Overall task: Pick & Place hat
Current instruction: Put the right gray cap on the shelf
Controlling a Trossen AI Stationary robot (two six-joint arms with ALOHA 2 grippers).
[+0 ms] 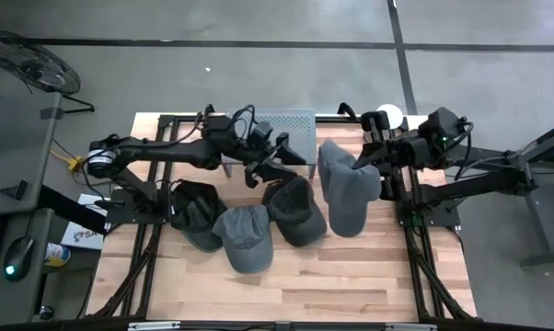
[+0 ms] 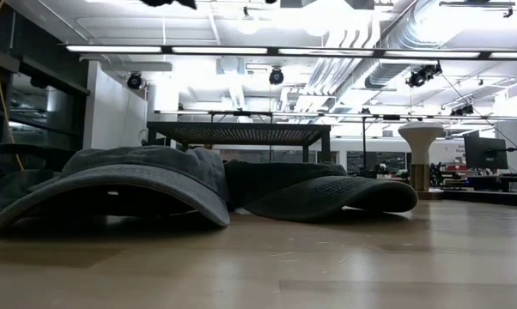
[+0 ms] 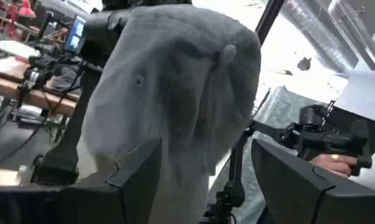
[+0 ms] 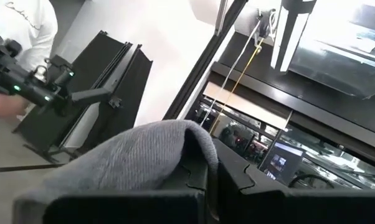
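My right gripper [image 1: 369, 168] is shut on a grey hat [image 1: 346, 198] and holds it up over the table's right half. In the left wrist view this hat [image 3: 175, 93] hangs in front of my left gripper [image 3: 212, 186], whose open fingers stand on either side of it without plainly touching it. Seen from above, my left gripper [image 1: 272, 167] is just left of the hat. Three more hats lie on the table, resting on their brims and rims. One is dark [image 1: 196, 213], one is grey [image 1: 245, 237] and one is dark [image 1: 295, 210]. My right gripper pinches a fold of the hat's grey cloth [image 4: 175, 146] between its two shut fingers [image 4: 237, 180], coming roughly level from the table's right side. The hat hangs below and beside the fingers, its crown button [image 3: 228, 54] facing the left arm, lifted clear of the table.
A grey mesh rack [image 1: 282, 124] stands at the far edge behind the left arm. A white round object [image 1: 390, 115] stands at the far right. Bare wood lies along the near edge [image 1: 286, 294]. A person's hand with a controller [image 3: 337, 155] shows beyond the table.
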